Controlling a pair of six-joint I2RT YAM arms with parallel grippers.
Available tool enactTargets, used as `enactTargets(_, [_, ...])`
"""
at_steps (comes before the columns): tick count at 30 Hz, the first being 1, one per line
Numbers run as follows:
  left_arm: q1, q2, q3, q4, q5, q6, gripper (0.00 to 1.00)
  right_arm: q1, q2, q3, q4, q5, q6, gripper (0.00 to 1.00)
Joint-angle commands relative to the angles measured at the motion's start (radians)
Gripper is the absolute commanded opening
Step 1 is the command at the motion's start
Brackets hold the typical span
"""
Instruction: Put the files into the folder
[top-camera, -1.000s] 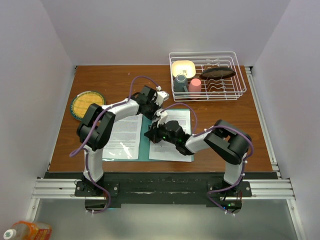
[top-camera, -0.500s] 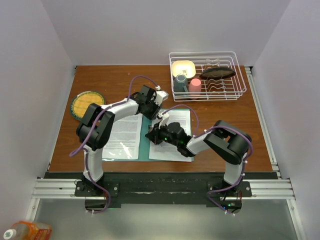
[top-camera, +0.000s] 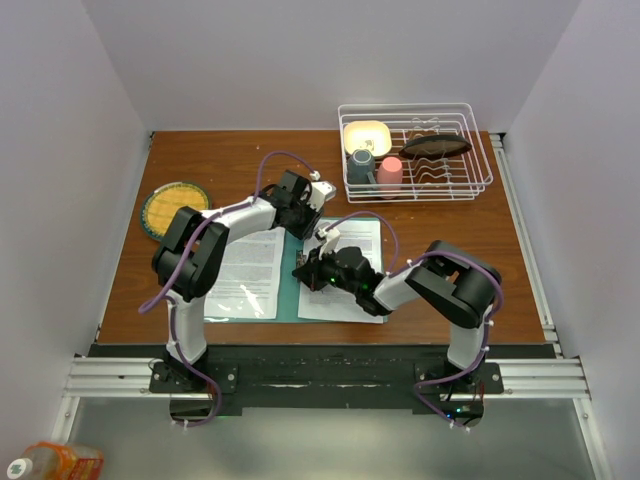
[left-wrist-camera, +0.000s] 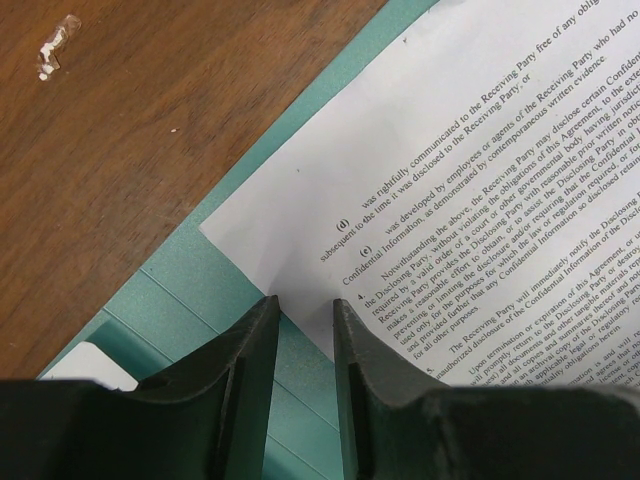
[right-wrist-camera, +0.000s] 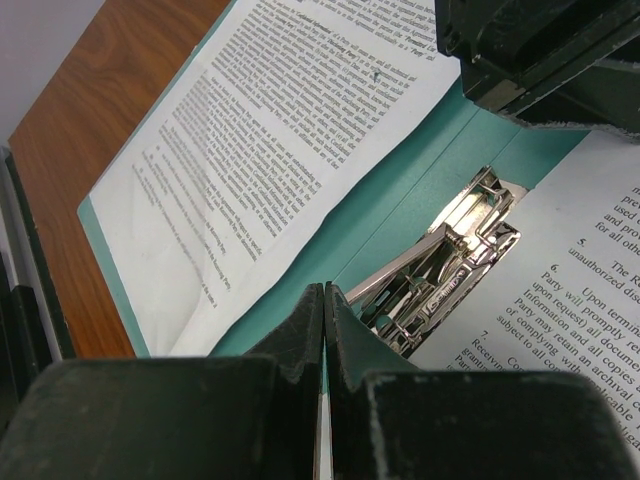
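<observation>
Jaws of left gripper (left-wrist-camera: 305, 305) are standing slightly apart, with a narrow gap between the fingers (left-wrist-camera: 245, 380). A sheet edge and teal card are showing through that gap, and the tips are sitting just over a sheet near its corner. Cannot tell if they are touching it. Jaws of right gripper (right-wrist-camera: 323, 292) are pressing together. A thin white-and-teal sliver is showing in the slit, but cannot tell if it is being pinched.

Folder (top-camera: 289, 292) is lying open and flat on the wooden table (top-camera: 230, 160), toward the near edge between the two arms. Files (top-camera: 250, 270) are lying inside it, one printed sheet on each leaf, with teal showing around the borders. A metal clip (right-wrist-camera: 450, 265) is sitting at the centre crease.

Right gripper is hanging low over the crease just in front of the clip, and left gripper is hanging at the far end of the crease.

Dish rack (top-camera: 455, 180) is sitting at the far right and a round woven mat (top-camera: 175, 210) at the left, both well apart from the folder.
</observation>
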Motion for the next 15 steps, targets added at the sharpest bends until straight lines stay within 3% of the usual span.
enactTargets(1, [0.017, 0.031, -0.049, -0.085, -0.025, 0.013, 0.34, 0.006, 0.050, -0.026, -0.115, 0.007, -0.013, 0.00])
enactTargets(15, [0.022, 0.030, -0.049, -0.080, -0.010, 0.009, 0.33, 0.012, 0.053, -0.022, -0.227, 0.055, -0.022, 0.00])
